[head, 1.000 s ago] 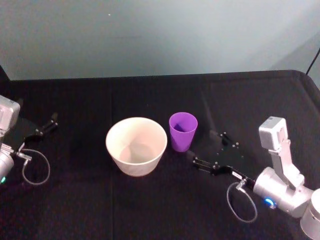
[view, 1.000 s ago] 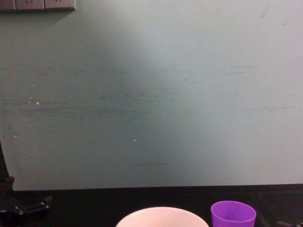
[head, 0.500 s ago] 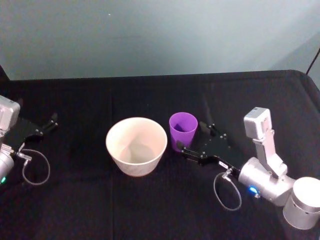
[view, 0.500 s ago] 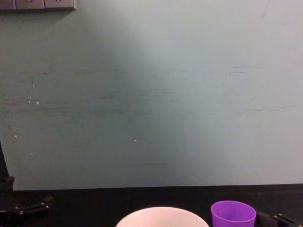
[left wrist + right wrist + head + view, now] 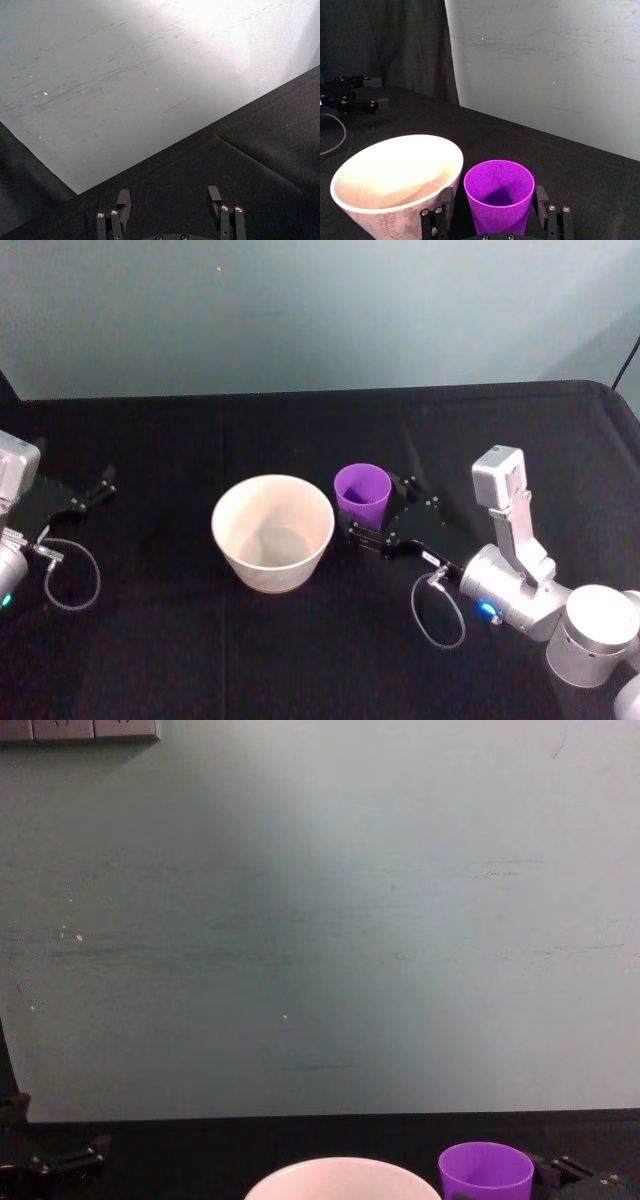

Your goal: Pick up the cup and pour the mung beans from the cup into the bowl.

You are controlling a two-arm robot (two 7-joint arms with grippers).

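Note:
The purple cup (image 5: 362, 494) stands upright on the black table just right of the white bowl (image 5: 272, 531). My right gripper (image 5: 378, 507) is open, one finger on either side of the cup. In the right wrist view the cup (image 5: 499, 198) sits between the fingers (image 5: 445, 199), one of them close against its wall, with the bowl (image 5: 395, 172) beside it. The mung beans are hidden in the cup's shadowed inside. The cup's rim (image 5: 486, 1168) and the bowl's rim (image 5: 341, 1169) show low in the chest view. My left gripper (image 5: 91, 492) rests open at the far left.
A black cloth covers the table (image 5: 300, 640), with a grey-green wall behind it. The table's back edge (image 5: 320, 393) runs along that wall. A loose cable loop (image 5: 438, 612) hangs by the right wrist and another (image 5: 70, 576) by the left arm.
My right gripper has slid left across the table until its fingers stand around the cup. The cup has shifted slightly left. The left arm has stayed still.

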